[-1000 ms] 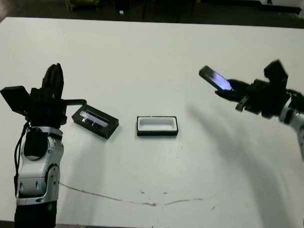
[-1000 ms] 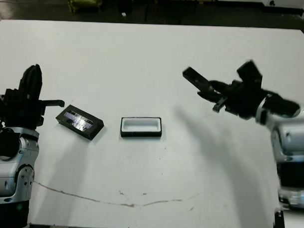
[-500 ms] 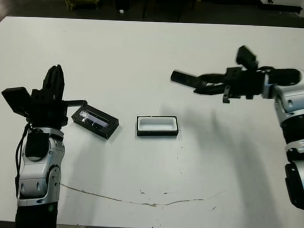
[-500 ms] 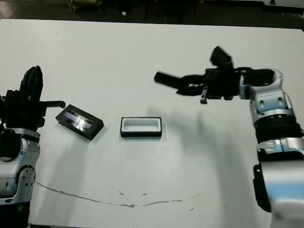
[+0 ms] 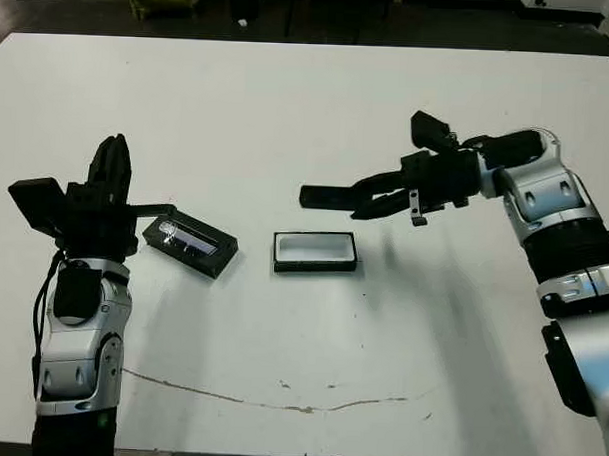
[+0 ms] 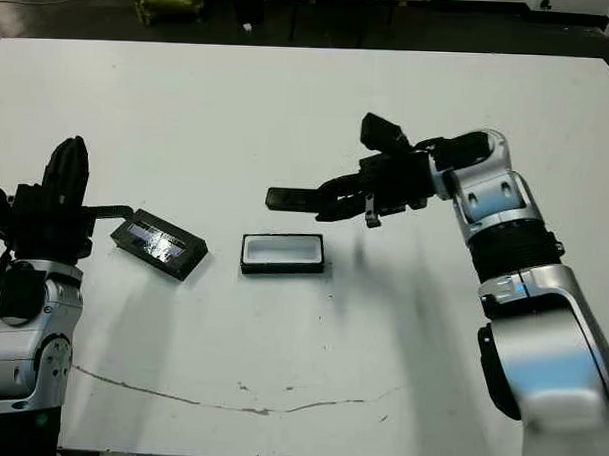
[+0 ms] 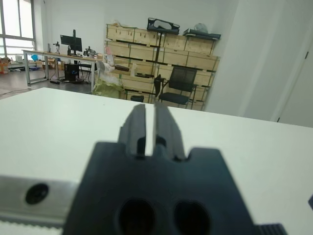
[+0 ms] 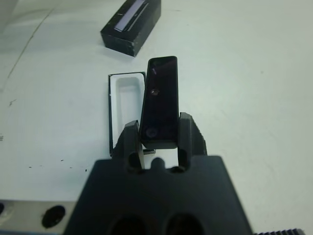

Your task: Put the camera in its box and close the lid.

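Camera (image 5: 329,197) pinched at one end in the right gripper (image 5: 378,196), sticking out past the fingertips, in the air just at 12 o'clock of the open box (image 5: 315,251). Lid (image 5: 191,242) at 9 o'clock, beside the left gripper (image 7: 150,128), fingers nearly together.
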Controlling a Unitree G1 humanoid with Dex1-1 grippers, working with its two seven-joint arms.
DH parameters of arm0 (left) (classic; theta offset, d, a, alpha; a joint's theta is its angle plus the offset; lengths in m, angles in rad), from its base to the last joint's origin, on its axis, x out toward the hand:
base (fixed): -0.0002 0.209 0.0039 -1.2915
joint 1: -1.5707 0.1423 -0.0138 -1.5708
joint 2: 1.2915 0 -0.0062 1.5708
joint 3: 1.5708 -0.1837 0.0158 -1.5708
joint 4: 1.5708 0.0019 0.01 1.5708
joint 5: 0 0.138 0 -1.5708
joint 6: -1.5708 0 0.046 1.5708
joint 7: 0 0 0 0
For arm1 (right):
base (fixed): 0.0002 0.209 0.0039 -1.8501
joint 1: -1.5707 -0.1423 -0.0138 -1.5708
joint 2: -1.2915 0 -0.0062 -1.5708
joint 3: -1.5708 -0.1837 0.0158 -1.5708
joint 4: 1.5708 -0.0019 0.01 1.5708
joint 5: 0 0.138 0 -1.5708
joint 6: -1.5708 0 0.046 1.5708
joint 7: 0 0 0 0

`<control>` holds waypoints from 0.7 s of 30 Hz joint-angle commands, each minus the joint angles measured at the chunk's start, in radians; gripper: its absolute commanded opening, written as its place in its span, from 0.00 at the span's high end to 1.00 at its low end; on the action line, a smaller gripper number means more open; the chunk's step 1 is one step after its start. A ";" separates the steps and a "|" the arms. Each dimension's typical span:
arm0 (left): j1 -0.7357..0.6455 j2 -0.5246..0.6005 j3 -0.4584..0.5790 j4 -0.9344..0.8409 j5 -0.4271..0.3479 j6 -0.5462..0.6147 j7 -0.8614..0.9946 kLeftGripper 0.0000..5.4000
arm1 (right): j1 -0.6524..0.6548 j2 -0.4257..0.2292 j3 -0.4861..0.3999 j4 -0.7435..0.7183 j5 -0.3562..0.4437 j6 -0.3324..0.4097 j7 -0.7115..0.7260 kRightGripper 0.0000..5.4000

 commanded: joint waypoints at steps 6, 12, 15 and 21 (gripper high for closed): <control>0.017 0.000 0.001 0.007 0.001 0.015 0.001 1.00 | 0.033 -0.017 0.018 -0.063 0.000 0.053 0.062 0.96; 0.013 0.001 -0.004 0.002 0.007 0.023 0.006 1.00 | 0.034 -0.011 0.037 -0.049 -0.014 0.056 0.066 0.96; 0.011 0.004 -0.005 0.009 0.012 0.013 0.003 1.00 | 0.029 -0.002 0.048 -0.039 -0.013 0.054 0.076 0.96; 0.010 0.001 -0.006 0.011 0.024 0.010 0.004 1.00 | 0.024 0.009 0.071 -0.054 -0.025 0.067 0.074 0.96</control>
